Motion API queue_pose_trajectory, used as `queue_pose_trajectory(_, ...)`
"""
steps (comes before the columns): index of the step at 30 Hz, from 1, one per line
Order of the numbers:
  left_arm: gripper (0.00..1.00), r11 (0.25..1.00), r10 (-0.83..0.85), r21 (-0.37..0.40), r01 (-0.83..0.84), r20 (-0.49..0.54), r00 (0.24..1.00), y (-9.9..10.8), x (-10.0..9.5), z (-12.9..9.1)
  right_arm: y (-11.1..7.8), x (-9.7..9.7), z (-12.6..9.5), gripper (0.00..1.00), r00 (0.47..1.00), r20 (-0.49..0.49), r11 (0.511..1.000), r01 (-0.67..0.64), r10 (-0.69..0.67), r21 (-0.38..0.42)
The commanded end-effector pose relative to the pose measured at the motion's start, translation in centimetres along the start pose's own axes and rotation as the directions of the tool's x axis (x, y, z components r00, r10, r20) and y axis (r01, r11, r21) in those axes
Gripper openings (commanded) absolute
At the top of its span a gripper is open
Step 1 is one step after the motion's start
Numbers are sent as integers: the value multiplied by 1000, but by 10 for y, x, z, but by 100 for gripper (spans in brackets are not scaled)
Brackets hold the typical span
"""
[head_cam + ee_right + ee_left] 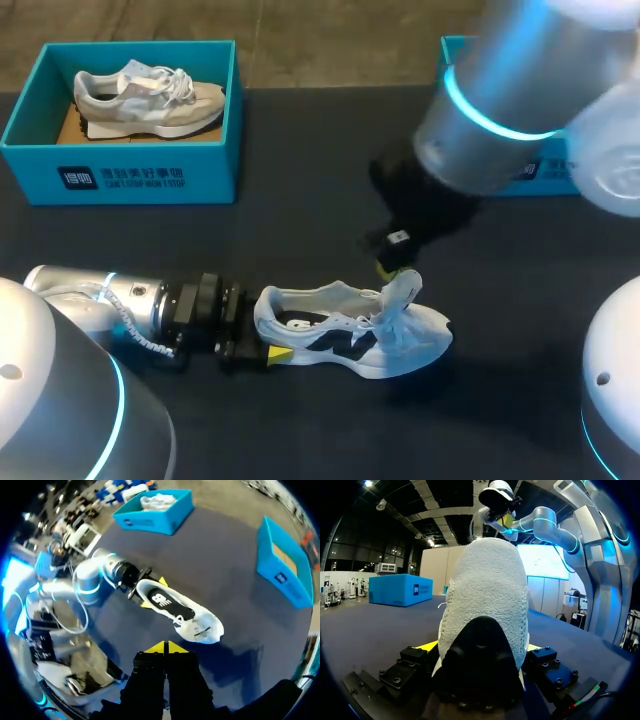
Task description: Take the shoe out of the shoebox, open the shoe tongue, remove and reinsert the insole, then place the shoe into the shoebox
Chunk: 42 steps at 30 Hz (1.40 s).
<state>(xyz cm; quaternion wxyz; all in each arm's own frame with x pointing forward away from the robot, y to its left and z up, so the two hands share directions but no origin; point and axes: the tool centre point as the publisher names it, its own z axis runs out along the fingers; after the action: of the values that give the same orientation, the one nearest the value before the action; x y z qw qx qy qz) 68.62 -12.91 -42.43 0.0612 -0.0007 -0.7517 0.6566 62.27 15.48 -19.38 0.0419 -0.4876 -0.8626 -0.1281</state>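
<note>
Shoe (350, 335) sits out of the shoebox (280, 575) on the worktop (300, 230), heel clamped in my left hand (265, 328); right hand (165, 647) closed, empty. Insole swap and reboxing look undone.

shoe (350, 335) in middle, left gripper (266, 330) at its heel; shoebox (140, 175) behind left

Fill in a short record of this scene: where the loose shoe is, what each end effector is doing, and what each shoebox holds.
shoe: white, on the table, outside both boxes
tongue: pulled open toward the toe
left end effector: shut on the shoe's heel
right end effector: shut, holding nothing, above the shoe
left shoebox: holds a second shoe, grey and white
right shoebox: contents unclear
</note>
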Motion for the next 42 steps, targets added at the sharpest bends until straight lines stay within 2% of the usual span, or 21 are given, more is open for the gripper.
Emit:
queue_pose_trajectory(1, 0, 1000, 1, 0, -1, 3, 1000, 3, 1, -2, 28, 25, 23, 0, 847, 232, 871, 421, -478, 255)
queue_pose_trajectory(2, 0, 1000, 1, 0, -1, 3, 1000, 3, 1, -2, 28, 28, 26, 0, 820, 224, 841, 464, -527, 280)
queue_pose_trajectory(12, 0, 1000, 1, 0, -1, 3, 1000, 3, 1, -2, 28, 28, 26, 0, 820, 224, 841, 464, -527, 280)
queue_pose_trajectory(13, 0, 1000, 1, 0, -1, 3, 1000, 3, 1, -2, 32, 30, 34, 0, 798, 250, 823, 462, -549, 331)
queue_pose_trajectory(17, 0, 1000, 1, 0, -1, 3, 1000, 3, 1, -2, 37, 28, 51, 0, 662, 223, 693, 632, -715, 347)
queue_pose_trajectory(18, 0, 1000, 1, 0, -1, 3, 1000, 3, 1, -2, 37, 26, 54, 0, 642, 198, 666, 663, -741, 342)
queue_pose_trajectory(19, 0, 1000, 1, 0, -1, 3, 1000, 3, 1, -2, 38, 24, 57, 0, 647, 208, 673, 646, -733, 362)
queue_pose_trajectory(20, 0, 1000, 1, 0, -1, 3, 1000, 3, 1, -2, 39, 23, 60, 0, 611, 203, 637, 673, -765, 375)
queue_pose_trajectory(22, 0, 1000, 1, 0, -1, 3, 1000, 3, 1, -2, 40, 20, 64, 0, 611, 191, 632, 677, -768, 378)
queue_pose_trajectory(23, 0, 1000, 1, 0, -1, 3, 1000, 3, 1, -2, 41, 19, 67, 0, 594, 178, 611, 692, -784, 383)
queue_pose_trajectory(28, 0, 1000, 1, 0, -1, 3, 1000, 3, 1, -2, 45, 11, 80, 0, 597, 132, 599, 713, -791, 365)
queue_pose_trajectory(30, 0, 1000, 1, 0, -1, 3, 1000, 3, 1, -2, 47, 7, 87, 0, 570, 108, 568, 745, -814, 349)
queue_pose_trajectory(31, 0, 1000, 1, 0, -1, 3, 1000, 3, 1, -2, 48, 1, 92, 0, 619, 67, 598, 718, -782, 356)
queue_pose_trajectory(42, 0, 1000, 1, 0, -1, 3, 1000, 3, 1, -2, 48, 1, 92, 0, 619, 67, 598, 718, -782, 356)
